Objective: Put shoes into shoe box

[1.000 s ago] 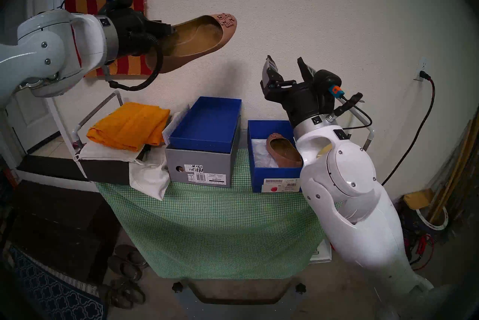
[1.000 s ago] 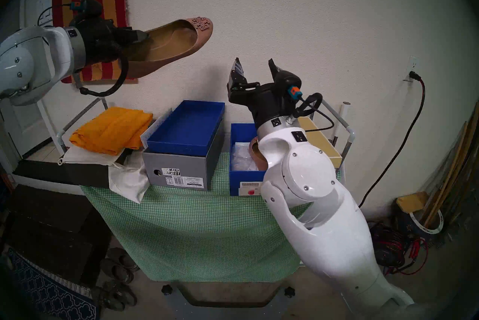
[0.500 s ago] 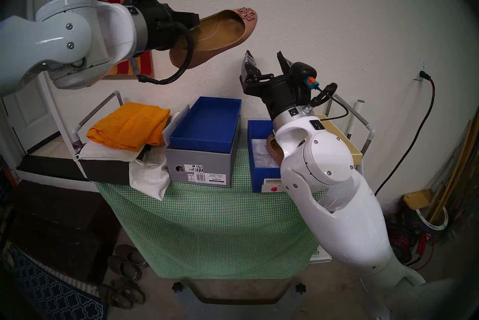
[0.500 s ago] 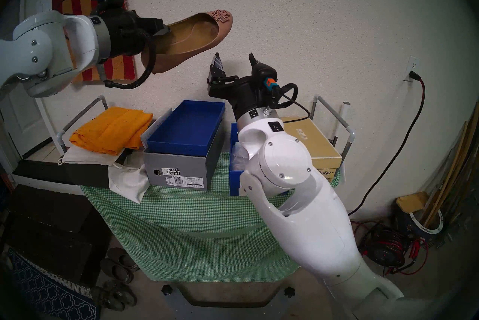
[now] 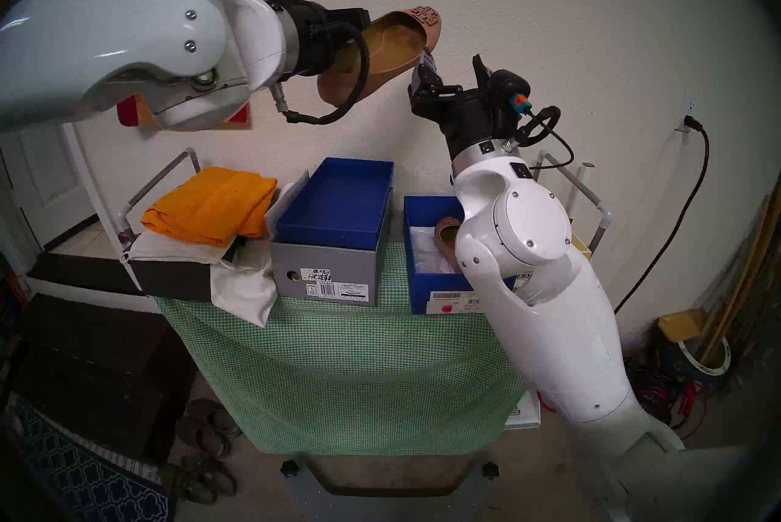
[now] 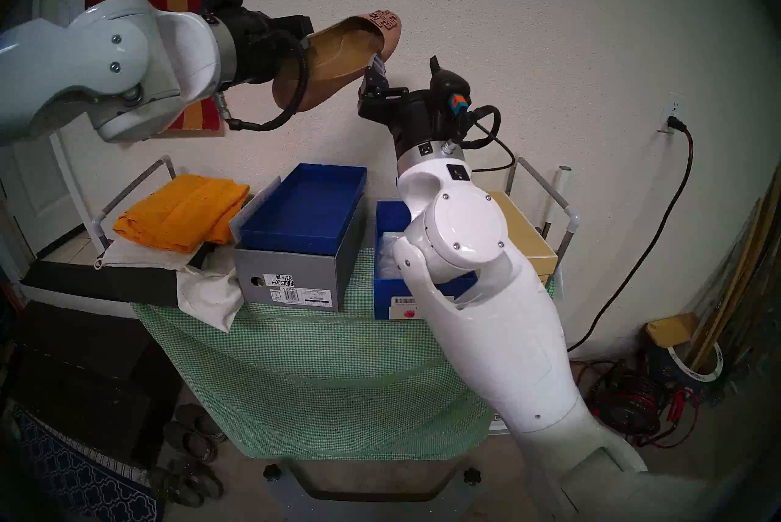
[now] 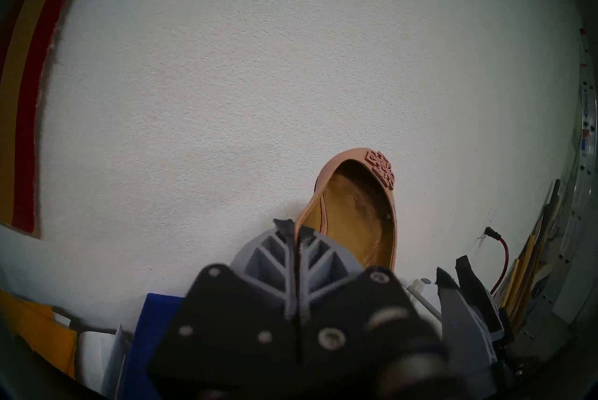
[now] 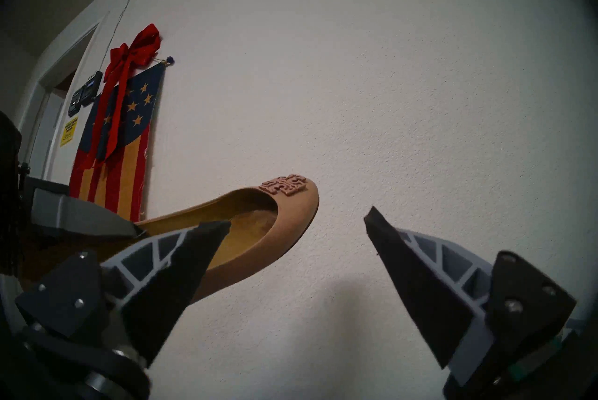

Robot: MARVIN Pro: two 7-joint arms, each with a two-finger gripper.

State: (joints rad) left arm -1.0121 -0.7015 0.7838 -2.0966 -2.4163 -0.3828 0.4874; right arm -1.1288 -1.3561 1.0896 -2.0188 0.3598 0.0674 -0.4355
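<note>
My left gripper (image 5: 364,22) is shut on the side wall of one tan-pink flat (image 5: 395,54) near its heel and holds it high above the table, toe with its cut-out emblem pointing right. The held flat also shows in the left wrist view (image 7: 356,221) and the right wrist view (image 8: 259,227). My right gripper (image 5: 453,65) is open and empty, fingers pointing up, its left finger just under the flat's toe. The second flat (image 5: 446,231) lies on white paper in the all-blue shoe box (image 5: 422,286), mostly hidden by my right arm.
A grey box with a blue tray (image 5: 325,267) stands left of the shoe box. An orange cloth (image 5: 211,204) and a white bag (image 5: 245,289) lie further left. A gold box (image 6: 520,229) sits at the right. Dark slippers (image 5: 207,432) lie on the floor.
My left arm has carried the flat to the right. My right gripper has risen and moved left toward the flat's toe, staying open.
</note>
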